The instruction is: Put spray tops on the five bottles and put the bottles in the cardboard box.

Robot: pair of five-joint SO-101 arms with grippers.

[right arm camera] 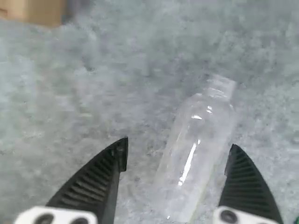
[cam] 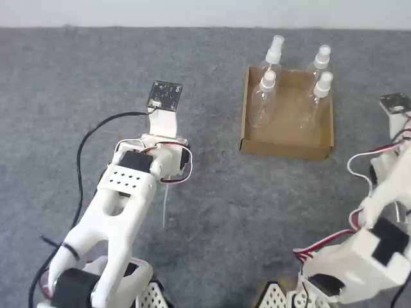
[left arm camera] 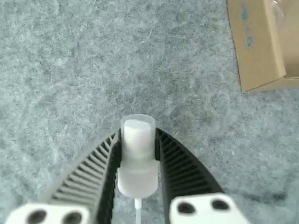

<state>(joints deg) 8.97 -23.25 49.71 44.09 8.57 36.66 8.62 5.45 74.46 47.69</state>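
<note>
A white spray top [left arm camera: 137, 158] stands upright between the black fingers [left arm camera: 180, 163] of my left gripper [left arm camera: 138, 135], which is shut on it. Its thin tube [cam: 165, 205] hangs below the left arm [cam: 128, 186] over the carpet, left of the cardboard box [cam: 286, 149]. Several clear bottles with spray tops [cam: 264, 96] stand inside the box. A clear bottle without a top [right arm camera: 196, 144] lies on the carpet between the fingers of my open right gripper [right arm camera: 178, 145], neck pointing away. The right arm [cam: 385, 192] is at the table's right edge.
Grey carpet [cam: 77, 77] covers the table. A corner of the box [left arm camera: 261, 42] shows in the left wrist view, and its edge [right arm camera: 32, 11] in the right wrist view. Cables [cam: 87, 147] trail beside the left arm.
</note>
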